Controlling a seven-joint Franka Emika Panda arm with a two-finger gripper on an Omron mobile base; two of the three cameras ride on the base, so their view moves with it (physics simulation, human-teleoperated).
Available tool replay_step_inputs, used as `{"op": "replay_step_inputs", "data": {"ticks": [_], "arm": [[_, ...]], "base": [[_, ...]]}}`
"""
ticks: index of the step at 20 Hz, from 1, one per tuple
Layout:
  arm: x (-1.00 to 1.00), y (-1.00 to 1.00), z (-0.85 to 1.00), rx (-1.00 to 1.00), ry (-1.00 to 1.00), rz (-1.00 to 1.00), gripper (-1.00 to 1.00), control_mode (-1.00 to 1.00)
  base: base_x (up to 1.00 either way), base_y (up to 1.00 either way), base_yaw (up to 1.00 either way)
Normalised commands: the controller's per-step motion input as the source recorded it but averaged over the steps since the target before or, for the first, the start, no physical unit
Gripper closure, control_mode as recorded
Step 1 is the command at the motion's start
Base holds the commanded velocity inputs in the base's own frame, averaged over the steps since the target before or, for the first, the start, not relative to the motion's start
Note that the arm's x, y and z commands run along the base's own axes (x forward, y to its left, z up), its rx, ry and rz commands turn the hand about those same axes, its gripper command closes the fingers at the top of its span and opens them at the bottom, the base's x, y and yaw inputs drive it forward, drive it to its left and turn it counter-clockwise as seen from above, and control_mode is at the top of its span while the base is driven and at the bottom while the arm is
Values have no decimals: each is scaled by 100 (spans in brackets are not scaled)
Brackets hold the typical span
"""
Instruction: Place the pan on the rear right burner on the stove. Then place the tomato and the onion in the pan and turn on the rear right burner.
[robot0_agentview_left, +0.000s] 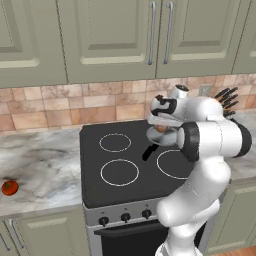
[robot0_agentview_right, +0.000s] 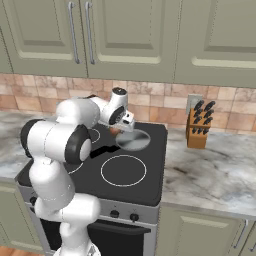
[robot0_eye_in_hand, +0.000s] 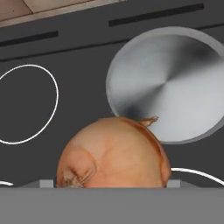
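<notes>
Tan onion (robot0_eye_in_hand: 114, 153) is sitting low centre of the hand view, my gripper (robot0_agentview_left: 161, 129) clasping it; grey pan (robot0_eye_in_hand: 168, 83) is lying upper right on the stove (robot0_eye_in_hand: 83, 52).

The arm hides most of the pan (robot0_agentview_left: 161, 136) and the rear right burner in the left base view, and in the hand view my gripper hides the onion's lower part.

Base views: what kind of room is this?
A home kitchen, it seems: a black glass stove with white burner rings, pale green cabinets above a tiled backsplash, and a knife block on the marble counter.
</notes>
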Motion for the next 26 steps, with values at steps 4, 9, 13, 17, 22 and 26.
{"op": "replay_step_inputs", "data": {"ticks": [4,9,13,17,22,26], "arm": [[32,-26,-42,0,19,10,100,-100],[29,-26,-39,0,14,10,100,-100],[39,-13,-37,0,4,9,100,-100],[42,-4,-38,0,0,9,100,-100],[37,0,-34,0,-4,8,100,-100],[21,0,-20,0,-13,4,100,-100]], "base": [[0,0,0],[0,0,0],[0,0,0],[0,0,0],[0,0,0],[0,0,0]]}}
